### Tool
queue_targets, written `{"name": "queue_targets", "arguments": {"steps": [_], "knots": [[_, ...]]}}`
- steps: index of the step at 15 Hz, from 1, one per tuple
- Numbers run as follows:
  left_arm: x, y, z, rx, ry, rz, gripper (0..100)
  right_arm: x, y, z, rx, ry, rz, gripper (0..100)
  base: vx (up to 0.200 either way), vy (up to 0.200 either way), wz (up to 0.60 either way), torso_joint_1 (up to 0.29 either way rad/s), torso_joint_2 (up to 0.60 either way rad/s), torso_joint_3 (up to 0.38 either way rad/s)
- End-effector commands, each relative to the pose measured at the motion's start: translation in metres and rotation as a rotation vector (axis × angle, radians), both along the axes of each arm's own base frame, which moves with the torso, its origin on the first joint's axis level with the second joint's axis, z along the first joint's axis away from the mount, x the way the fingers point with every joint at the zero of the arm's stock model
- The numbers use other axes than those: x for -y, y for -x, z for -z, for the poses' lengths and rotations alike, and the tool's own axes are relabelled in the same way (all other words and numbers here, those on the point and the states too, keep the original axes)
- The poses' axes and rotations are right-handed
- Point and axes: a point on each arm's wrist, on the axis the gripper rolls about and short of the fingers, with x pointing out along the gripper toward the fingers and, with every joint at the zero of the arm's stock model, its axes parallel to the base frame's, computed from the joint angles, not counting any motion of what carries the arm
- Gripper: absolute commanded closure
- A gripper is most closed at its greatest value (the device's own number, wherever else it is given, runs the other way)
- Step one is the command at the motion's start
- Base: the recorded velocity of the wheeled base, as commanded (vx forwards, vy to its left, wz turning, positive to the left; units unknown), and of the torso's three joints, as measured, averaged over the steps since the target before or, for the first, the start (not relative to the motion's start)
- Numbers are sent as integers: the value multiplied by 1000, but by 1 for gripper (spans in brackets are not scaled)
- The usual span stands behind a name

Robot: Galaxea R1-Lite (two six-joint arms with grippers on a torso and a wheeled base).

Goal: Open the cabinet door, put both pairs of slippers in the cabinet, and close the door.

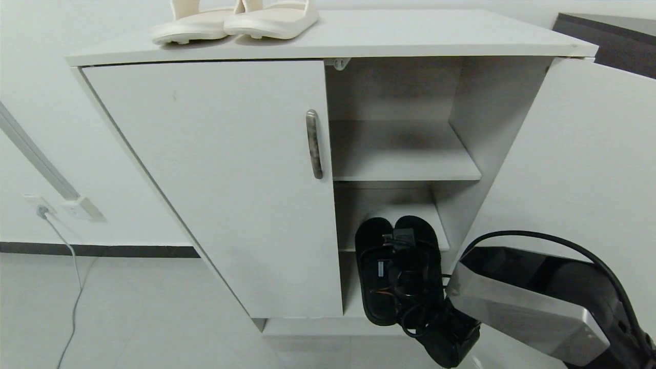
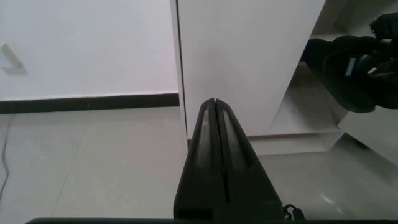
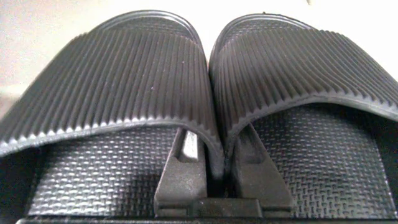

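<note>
Midway through stowing the first pair, by the look of it. Nearest, low over the floor before the closed left door (image 1: 215,179): left gripper (image 2: 214,107), pressed together on nothing. To the right, clamped in the right gripper (image 3: 214,155): black slippers (image 1: 397,266), pinched by their touching inner edges, at the mouth of the cabinet (image 1: 410,36), by the lower shelf (image 1: 445,237). Next, probably: push farther in, set down on that shelf, let go, back out beside the open right door (image 1: 579,154). Then up to the far left of the top for the white slippers (image 1: 236,23), not yet stowed; upper shelf (image 1: 405,154) a likely spot. Closing last.
</note>
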Motion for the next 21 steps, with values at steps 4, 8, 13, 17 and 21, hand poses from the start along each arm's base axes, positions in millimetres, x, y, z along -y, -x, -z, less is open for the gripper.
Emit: {"name": "queue_targets", "arguments": {"steps": [4,8,13,17,21], "knots": [[0,0,0,-2,0,0,100,4,-14,-6,2,-7,21,100,0,0,0,0,0,0],[0,0,0,-2,0,0,100,1,-46,-10,-19,-8,53,100,0,0,0,0,0,0],[0,0,0,-1,-2,0,100,-4,-85,-17,-28,-6,58,100,0,0,0,0,0,0],[0,0,0,-2,0,-1,100,-6,-113,-29,-23,-12,63,100,0,0,0,0,0,0],[0,0,0,-2,0,0,100,-5,-126,-26,-21,-14,78,100,0,0,0,0,0,0]]}}
